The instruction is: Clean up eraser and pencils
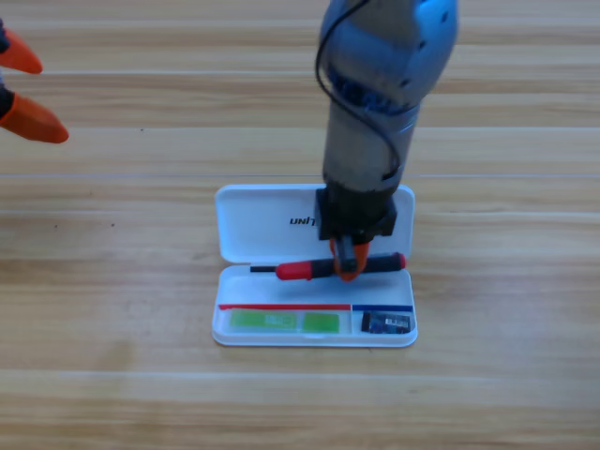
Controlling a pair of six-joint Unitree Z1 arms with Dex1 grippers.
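The left gripper (23, 89) waits at the upper left edge, cut off, its two orange tips spread apart and empty. In the open white case (246, 225), the pale green pencil (284, 321) lies lengthwise along the front tray. The black-and-red pencil (323, 268) hangs left-to-right just above the hinge, with the right gripper (348, 264) seemingly clamped around it, though the arm hides the gap. The eraser (387, 323) sits in the right front compartment.

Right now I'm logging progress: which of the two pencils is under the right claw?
The black pencil with red ends, held in the air over the white case, sits at the right claw. The pale green pencil lies apart in the front compartment.
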